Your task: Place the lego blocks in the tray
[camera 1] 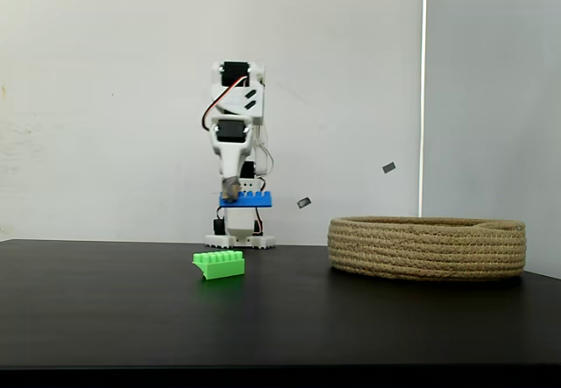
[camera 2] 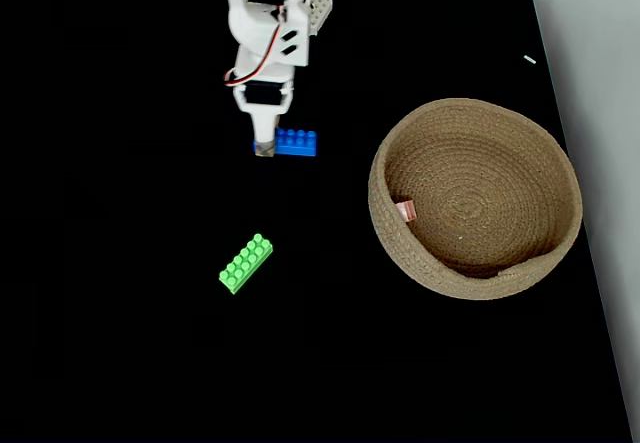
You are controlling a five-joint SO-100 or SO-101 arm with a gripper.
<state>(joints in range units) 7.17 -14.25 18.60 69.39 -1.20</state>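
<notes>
My gripper (camera 1: 230, 192) hangs down from the white arm, shut on the left end of the long flat blue lego block (camera 1: 249, 199), which is held level above the black table. From above, the gripper (camera 2: 265, 149) and the blue block (camera 2: 298, 142) sit left of the tray. The chunkier green block (camera 1: 219, 264) lies on the table in front of the arm, and from above it lies diagonally (camera 2: 246, 263). The tray (camera 1: 427, 248), a coiled tan rope basket (camera 2: 470, 289), stands at the right. The pale pink-orange block (camera 2: 404, 210) rests inside it against the left wall.
The arm's white base (camera 1: 239, 240) stands at the back of the table. Two small grey marks (camera 1: 389, 167) are on the wall behind. The table's right edge (camera 2: 570, 163) runs close to the basket.
</notes>
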